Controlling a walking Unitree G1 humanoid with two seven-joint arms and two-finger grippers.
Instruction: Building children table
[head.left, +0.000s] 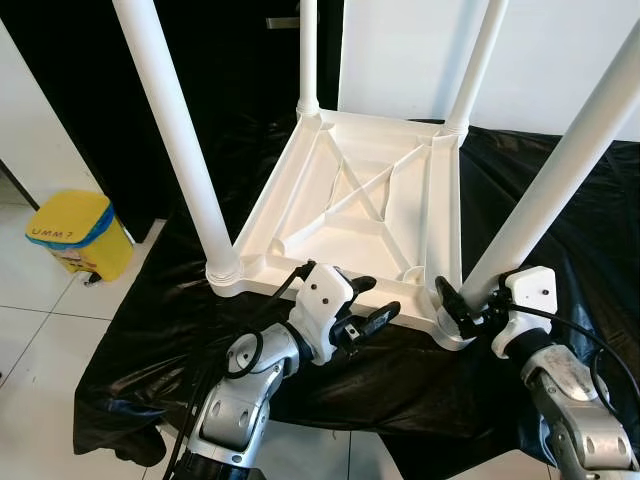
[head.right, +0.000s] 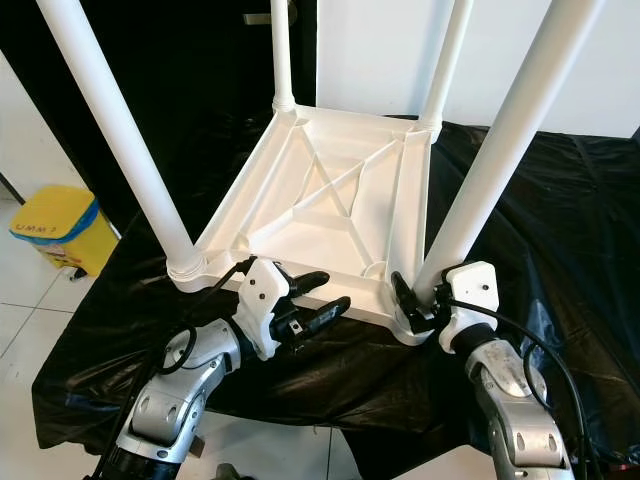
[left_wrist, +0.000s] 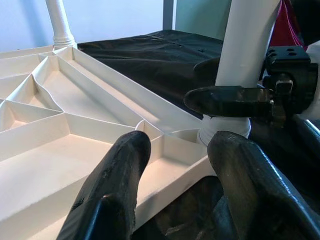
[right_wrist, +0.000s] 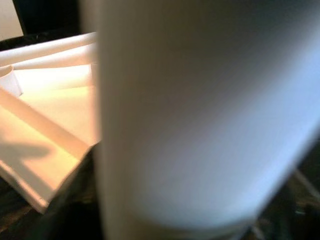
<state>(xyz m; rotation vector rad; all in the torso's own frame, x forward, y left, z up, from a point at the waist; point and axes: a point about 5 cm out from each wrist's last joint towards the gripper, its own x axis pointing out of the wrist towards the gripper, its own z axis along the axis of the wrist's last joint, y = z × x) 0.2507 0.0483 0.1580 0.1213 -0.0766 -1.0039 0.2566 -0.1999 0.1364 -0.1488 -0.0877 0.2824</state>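
Table top: the white plastic table top (head.left: 360, 200) lies upside down on a worktop covered in black sheeting (head.left: 560, 240), ribbed underside up
Legs: four white legs stand in the corner sockets; the near right leg (head.left: 560, 170) and near left leg (head.left: 175, 130) rise at the front edge
Right tool: the right tool (head.left: 462, 305) is closed around the base of the near right leg, just above its socket; the right wrist view shows the leg pressed close to the lens
Left tool: the left tool (head.left: 368, 305) hovers open at the front rim of the table top, its fingers (left_wrist: 120, 190) spread and holding nothing
Step in hand: probably seating or twisting the last leg tight
Next move: likely steady the rim with the left tool while the right one presses or turns the leg home; then the table wants flipping upright
Writing: the yellow bin (head.left: 78, 235) on the floor bears dark lettering, too small to read for sure
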